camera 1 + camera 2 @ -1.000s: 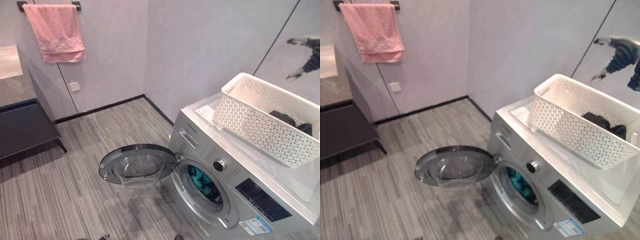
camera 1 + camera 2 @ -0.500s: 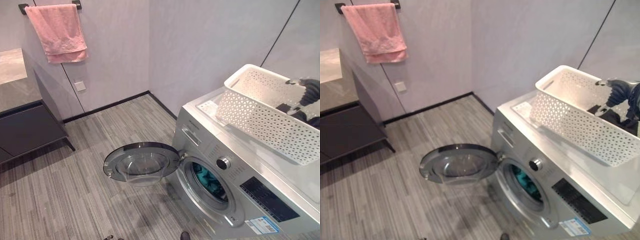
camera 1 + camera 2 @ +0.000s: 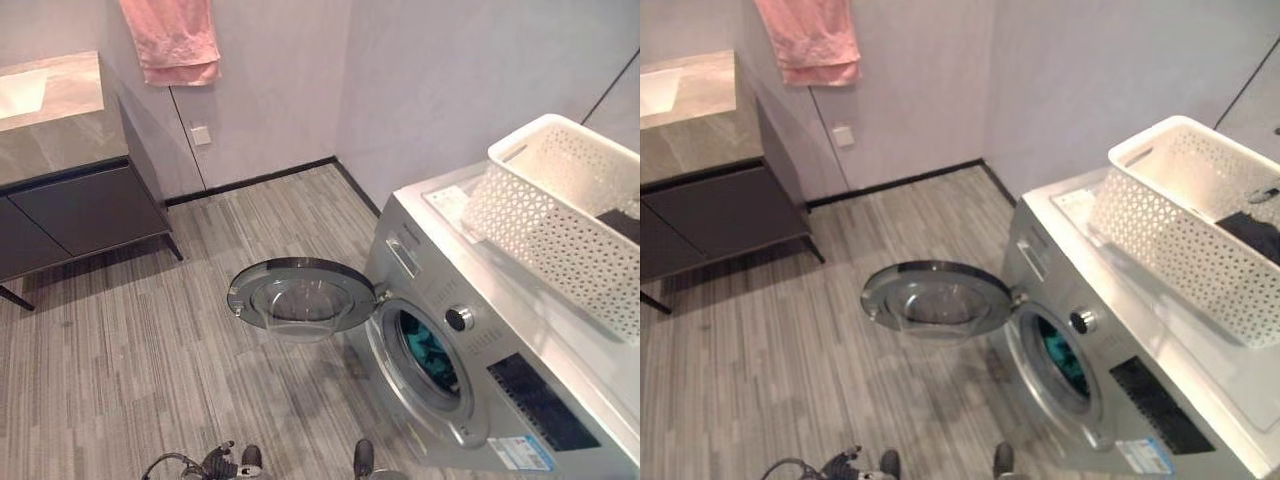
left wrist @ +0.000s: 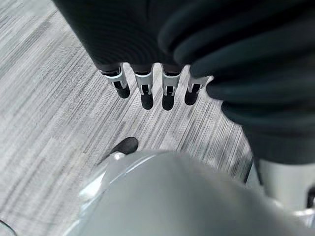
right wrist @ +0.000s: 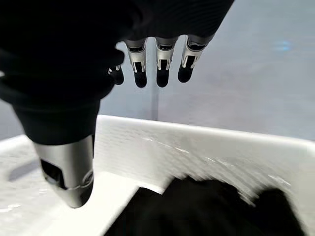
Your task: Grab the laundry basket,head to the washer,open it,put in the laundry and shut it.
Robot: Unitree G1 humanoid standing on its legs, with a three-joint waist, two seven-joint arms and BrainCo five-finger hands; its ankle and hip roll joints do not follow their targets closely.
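Note:
A silver washer [image 3: 480,400] stands at the right with its round door [image 3: 300,297] swung wide open over the floor. Teal cloth [image 3: 430,352] shows inside the drum. A white perforated laundry basket [image 3: 540,215] sits on the washer's top, with dark laundry [image 3: 1252,232] lying in its far end. In the right wrist view my right hand [image 5: 157,64] hovers over the basket [image 5: 206,142] and the dark laundry [image 5: 206,206], fingers straight and holding nothing. My left hand [image 4: 146,91] hangs low above the floor, fingers straight and empty.
A pink towel [image 3: 170,40] hangs on the back wall above a wall socket [image 3: 201,134]. A dark cabinet with a stone top [image 3: 70,190] stands at the left. Grey plank floor [image 3: 150,350] stretches between the cabinet and the open door.
The camera has swung, so the whole scene has shifted in the picture. My right hand, seen at the basket's far rim half a second ago, has almost left the eye views.

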